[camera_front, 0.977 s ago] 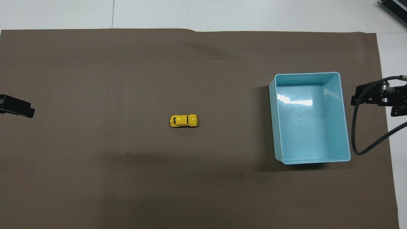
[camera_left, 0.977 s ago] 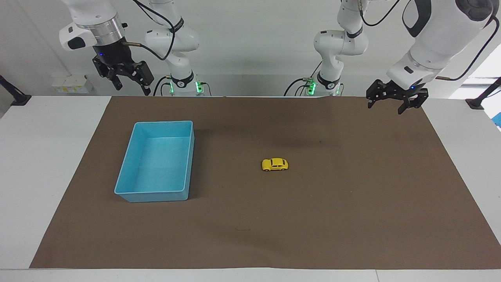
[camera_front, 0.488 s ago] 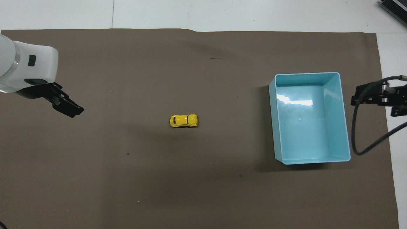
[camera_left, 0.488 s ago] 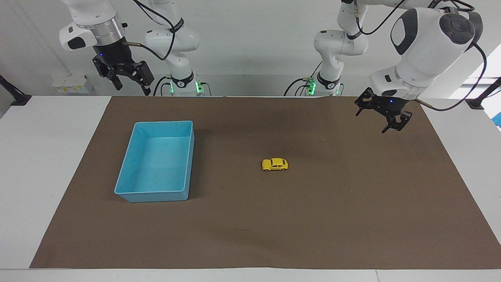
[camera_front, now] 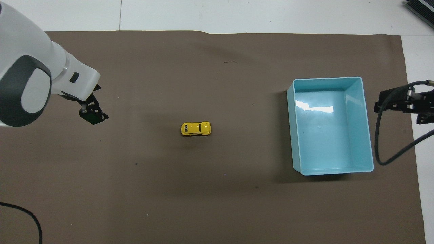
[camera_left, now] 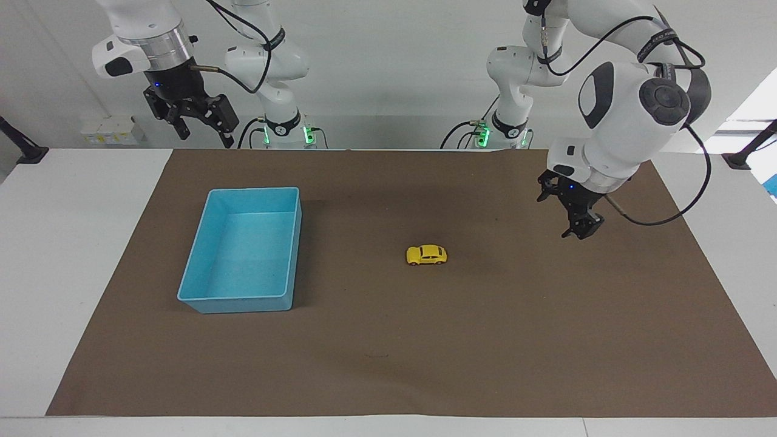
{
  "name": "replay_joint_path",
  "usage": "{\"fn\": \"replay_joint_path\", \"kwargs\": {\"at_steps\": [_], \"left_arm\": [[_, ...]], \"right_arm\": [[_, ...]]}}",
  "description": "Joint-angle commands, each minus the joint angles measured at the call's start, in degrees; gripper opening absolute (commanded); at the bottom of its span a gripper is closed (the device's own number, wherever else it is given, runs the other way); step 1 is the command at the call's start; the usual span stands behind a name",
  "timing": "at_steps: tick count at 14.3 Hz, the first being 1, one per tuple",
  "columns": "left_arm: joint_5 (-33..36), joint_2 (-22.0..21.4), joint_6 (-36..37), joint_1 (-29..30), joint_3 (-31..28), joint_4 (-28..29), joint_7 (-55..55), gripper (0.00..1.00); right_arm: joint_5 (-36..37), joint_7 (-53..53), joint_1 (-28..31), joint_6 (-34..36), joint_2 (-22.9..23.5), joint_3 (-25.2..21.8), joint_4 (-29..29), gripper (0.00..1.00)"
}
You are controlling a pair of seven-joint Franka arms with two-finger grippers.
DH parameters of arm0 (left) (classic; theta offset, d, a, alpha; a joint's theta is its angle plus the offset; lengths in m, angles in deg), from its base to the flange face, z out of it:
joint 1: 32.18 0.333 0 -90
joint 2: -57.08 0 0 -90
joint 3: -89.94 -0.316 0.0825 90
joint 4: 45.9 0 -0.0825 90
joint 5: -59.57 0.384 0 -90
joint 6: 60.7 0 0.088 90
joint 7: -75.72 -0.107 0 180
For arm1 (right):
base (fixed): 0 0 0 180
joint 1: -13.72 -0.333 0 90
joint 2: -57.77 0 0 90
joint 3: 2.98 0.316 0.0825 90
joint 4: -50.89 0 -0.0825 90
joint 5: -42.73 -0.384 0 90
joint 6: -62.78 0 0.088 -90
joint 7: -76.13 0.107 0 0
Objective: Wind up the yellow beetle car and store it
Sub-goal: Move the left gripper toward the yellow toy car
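Yellow beetle car (camera_left: 426, 255): is resting on its wheels on the brown mat (camera_left: 388, 352), near the middle of the counter (camera_left: 73, 243). It is lying side-on to the robots and touching neither pincer. Its position is matching that of one second ago.

Blue tray (camera_left: 200, 285): is sitting on the mat toward the right arm's end of the counter, well apart from the car, and holding nothing. It is not differing from the earlier frames.

Left pincer (camera_left: 576, 227): is hanging above the mat toward the left arm's end of the counter, well apart from the car and pointing down. One second ago it was hovering over the mat's edge at the left arm's end; half a second ago it was partway in; now it is standing lower and closer to the car. In the overhead view the left pincer (camera_front: 92, 115) is showing below the white wrist, which was out of that view one second ago. Its fingers are standing spread at full width and gripping nothing.

Right pincer (camera_left: 200, 121): is waiting raised over the mat's edge at the right arm's end, above and beside the tray's end. It is keeping the same pose as one second ago. Its fingers are standing wide apart and gripping nothing.
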Motion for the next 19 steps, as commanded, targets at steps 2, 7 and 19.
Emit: {"fn": "replay_joint_path", "kwargs": {"at_steps": [2,7,19], "left_arm": [[-2.5,3.1,-6.3,-4.3,-0.9,2.2,-2.8,1.0],[-3.3,4.1,-20.4,-11.1,-0.9,10.1,-2.8,1.0],[-4.0,8.6,-48.0,-23.8,-0.9,23.1,5.2,1.0]], "right_arm": [[-0.9,0.6,0.3,-0.1,-0.6,0.0,-0.8,1.0],[-0.9,0.6,0.3,-0.1,-0.6,0.0,-0.8,1.0],[-0.9,0.6,0.3,-0.1,-0.6,0.0,-0.8,1.0]]}}
